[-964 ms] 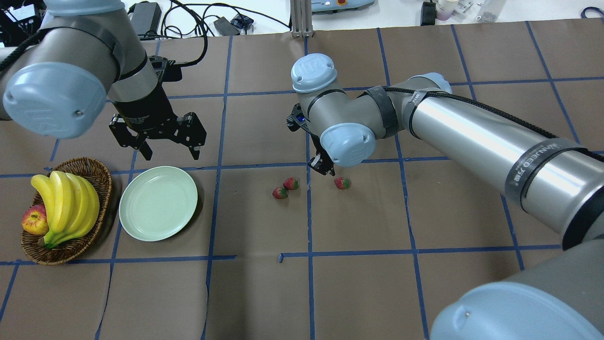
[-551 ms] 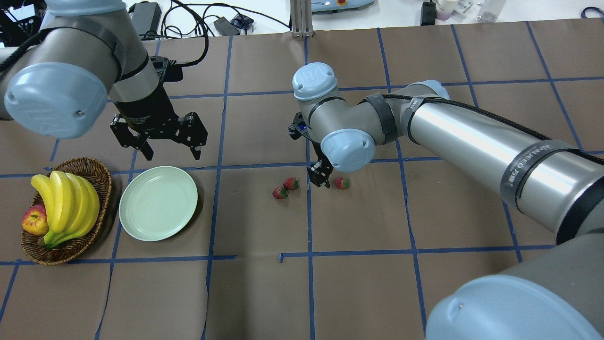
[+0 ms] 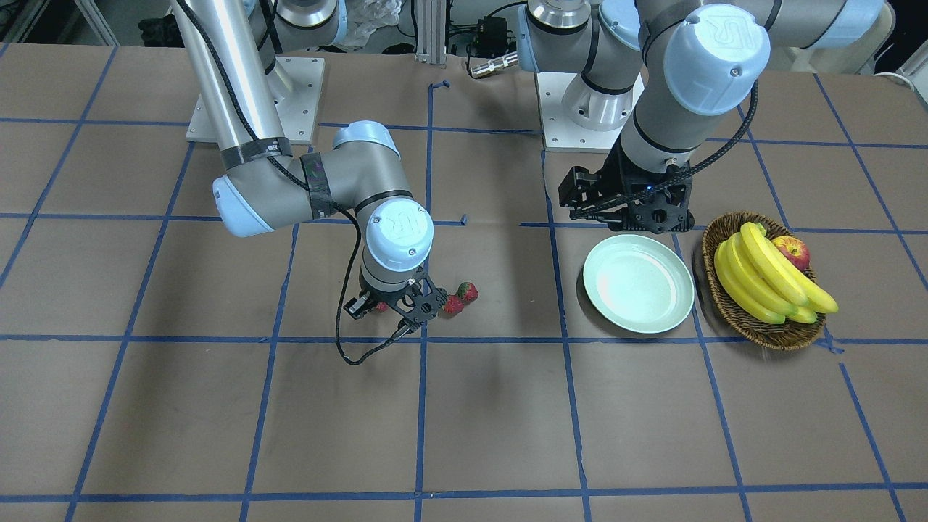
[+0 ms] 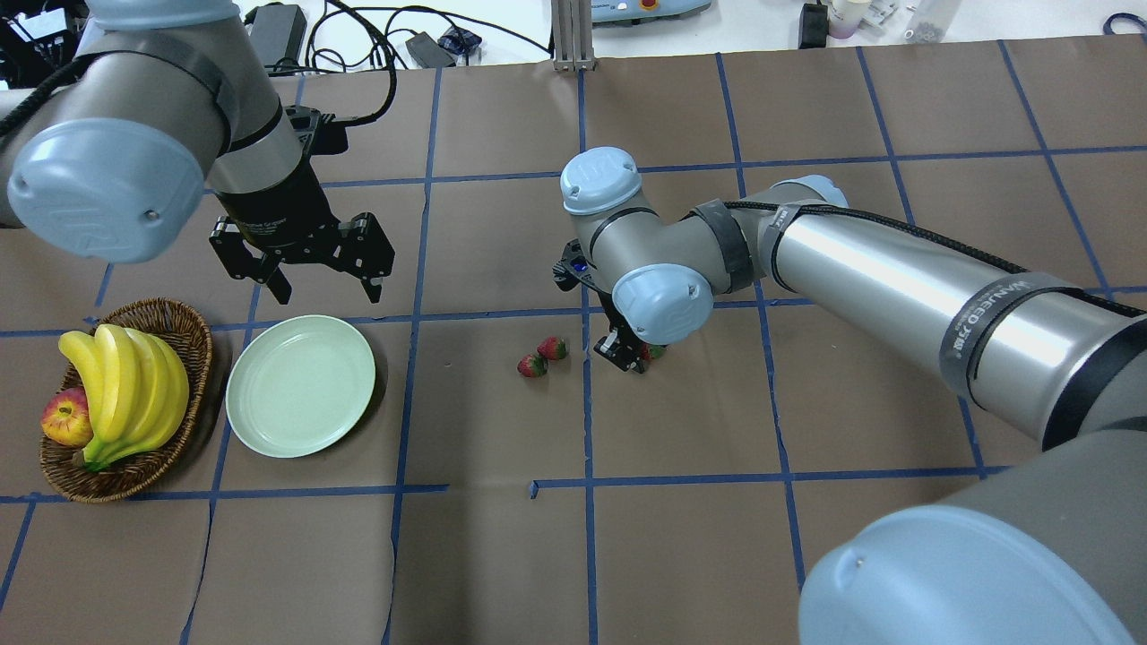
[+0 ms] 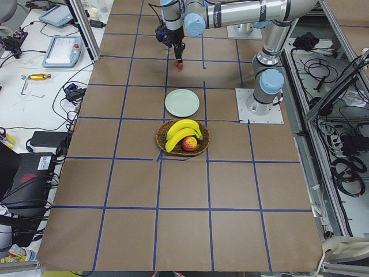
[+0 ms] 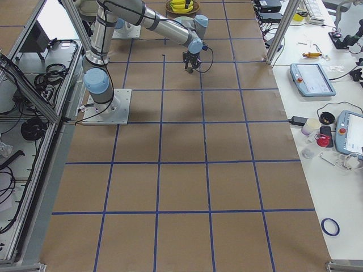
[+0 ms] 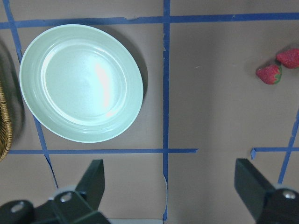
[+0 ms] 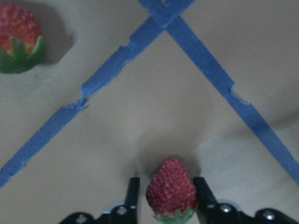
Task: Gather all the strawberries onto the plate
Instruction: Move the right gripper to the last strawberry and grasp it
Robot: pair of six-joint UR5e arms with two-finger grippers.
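Observation:
Two strawberries (image 4: 553, 348) (image 4: 532, 365) lie side by side on the brown table. A third strawberry (image 8: 170, 189) rests on the table between the fingers of my right gripper (image 4: 630, 356), which is down at table level. The fingers stand close on either side of it, with a sliver of gap on one side, so the gripper is open. The pale green plate (image 4: 244, 408) sits empty at the left. My left gripper (image 4: 323, 288) hovers open just beyond the plate with nothing in it.
A wicker basket (image 4: 199, 333) holding bananas (image 4: 125, 385) and an apple (image 4: 64, 419) stands left of the plate. Blue tape lines grid the table. Cables and gear lie beyond the far edge.
My right gripper has moved down and to the right, from above the tape line to around the third strawberry. The left arm and the other two strawberries have not moved.

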